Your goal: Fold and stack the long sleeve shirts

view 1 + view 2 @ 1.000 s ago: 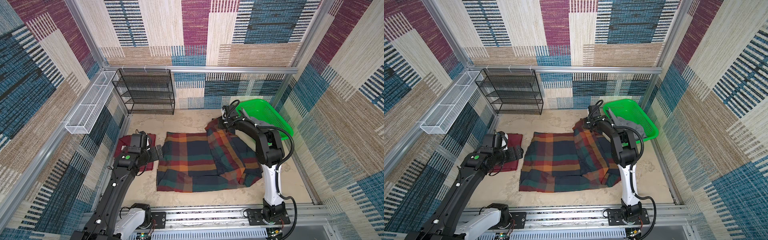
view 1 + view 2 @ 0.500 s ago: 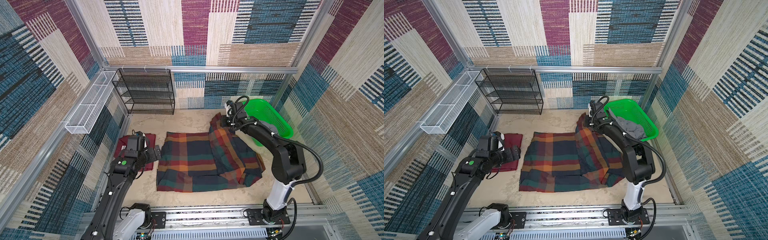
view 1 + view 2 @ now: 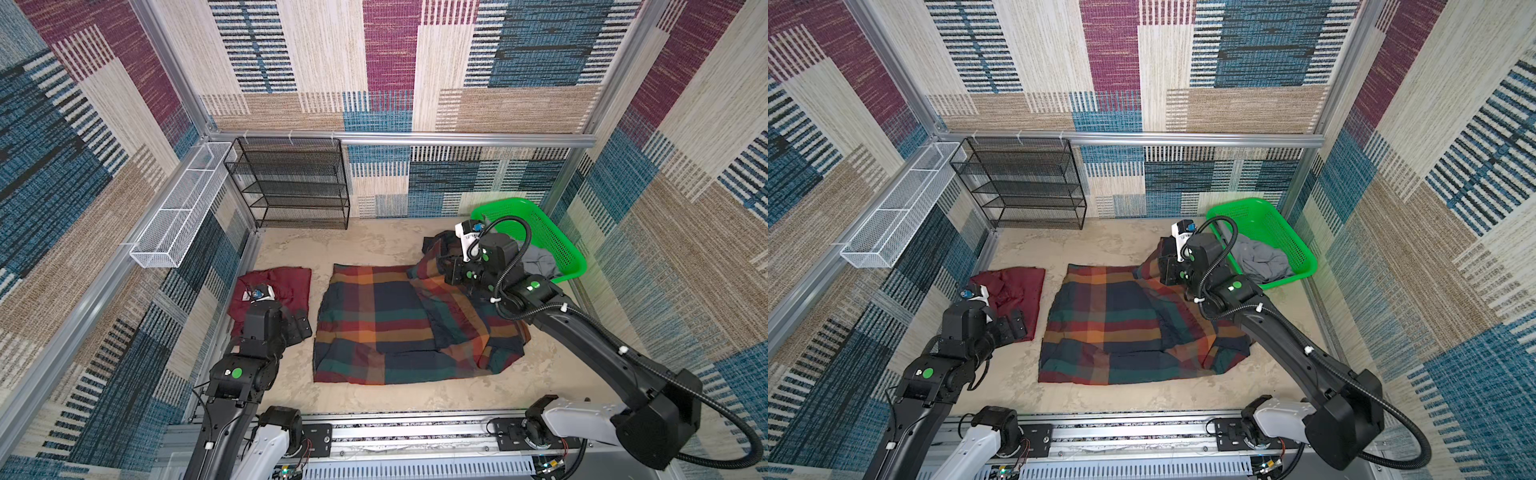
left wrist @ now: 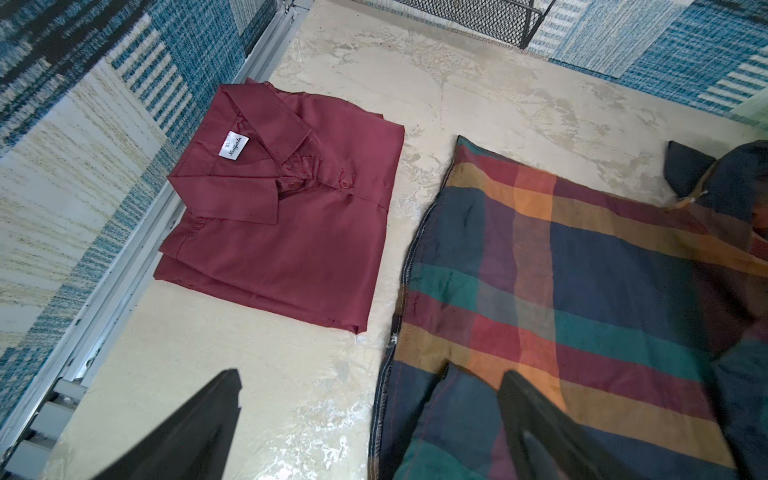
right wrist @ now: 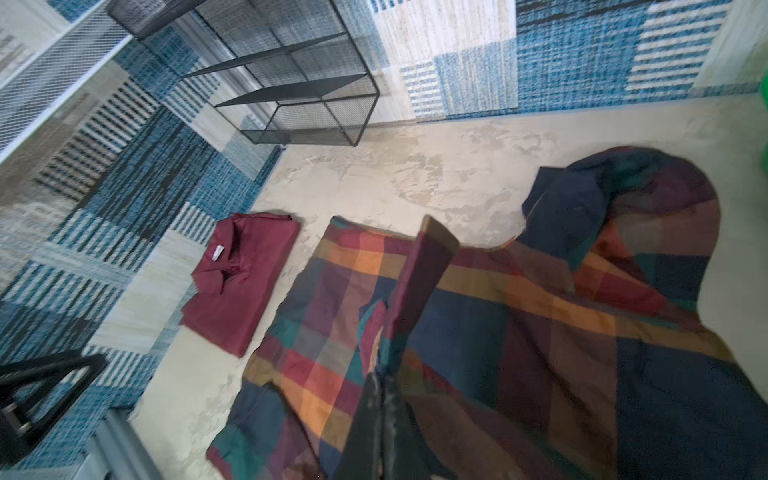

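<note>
Three shirts: large navy-teal-orange-red plaid shirt (image 3: pixel 386 324) lies half-folded centrally; plain maroon collared shirt (image 4: pixel 282 232) lies folded just beside it; plain grey shirt (image 3: pixel 1258 259) sits in green mesh basket (image 3: pixel 1273 224). Plaid cloth is pinched by the right gripper (image 5: pixel 380 382), jaws pressed together; left gripper (image 4: pixel 370 374) spread, empty. Recommend laying the fold flat, edges aligned.
</note>
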You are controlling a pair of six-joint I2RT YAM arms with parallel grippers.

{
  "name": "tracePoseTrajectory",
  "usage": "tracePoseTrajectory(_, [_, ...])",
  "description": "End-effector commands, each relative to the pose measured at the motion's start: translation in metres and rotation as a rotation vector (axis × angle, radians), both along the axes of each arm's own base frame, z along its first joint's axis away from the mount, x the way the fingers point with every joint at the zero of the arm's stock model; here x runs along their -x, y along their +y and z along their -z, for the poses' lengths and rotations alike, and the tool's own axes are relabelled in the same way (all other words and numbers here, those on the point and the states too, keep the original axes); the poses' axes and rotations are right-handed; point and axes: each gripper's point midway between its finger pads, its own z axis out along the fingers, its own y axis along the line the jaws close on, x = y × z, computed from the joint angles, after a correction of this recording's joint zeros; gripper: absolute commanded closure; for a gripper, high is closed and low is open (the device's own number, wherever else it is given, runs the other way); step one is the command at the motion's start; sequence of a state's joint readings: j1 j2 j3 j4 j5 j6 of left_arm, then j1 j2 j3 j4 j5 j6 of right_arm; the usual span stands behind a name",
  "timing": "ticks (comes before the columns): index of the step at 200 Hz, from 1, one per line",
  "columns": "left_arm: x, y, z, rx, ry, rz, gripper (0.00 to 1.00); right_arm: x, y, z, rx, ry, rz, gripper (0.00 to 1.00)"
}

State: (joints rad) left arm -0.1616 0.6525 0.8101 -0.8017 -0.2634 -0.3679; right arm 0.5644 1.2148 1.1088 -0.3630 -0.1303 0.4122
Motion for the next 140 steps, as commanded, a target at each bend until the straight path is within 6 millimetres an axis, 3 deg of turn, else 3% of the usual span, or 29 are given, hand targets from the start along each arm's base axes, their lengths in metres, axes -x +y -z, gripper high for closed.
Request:
tracePoseTrajectory(1, [-0.006,0.005,-0.009,-0.042,-0.043,-0.009,0.01,0.031,0.007,-0.007,-0.060,0.028,-0.008,1.00])
tracePoseTrajectory(30, [-0.006,0.003,-0.009,-0.041,-0.045,-0.002,0.01,0.063,-0.005,-0.029,-0.077,0.003,0.037,1.00])
tracePoseTrajectory(50, [-0.006,0.002,-0.009,-0.041,-0.051,0.003,0.00,0.073,-0.019,-0.063,-0.104,-0.072,0.050,1.00])
tracePoseTrajectory(77, [-0.007,0.000,-0.007,-0.036,-0.048,0.013,0.00,0.062,-0.023,-0.097,-0.024,-0.180,0.063,1.00])
tracePoseTrajectory(101, [-0.007,0.001,-0.007,-0.050,-0.047,0.009,0.01,0.046,-0.012,-0.126,-0.014,-0.270,0.053,1.00])
tracePoseTrajectory(140, [-0.006,0.002,-0.008,-0.067,-0.052,0.009,0.01,0.024,0.032,-0.168,-0.039,-0.370,-0.067,1.00])
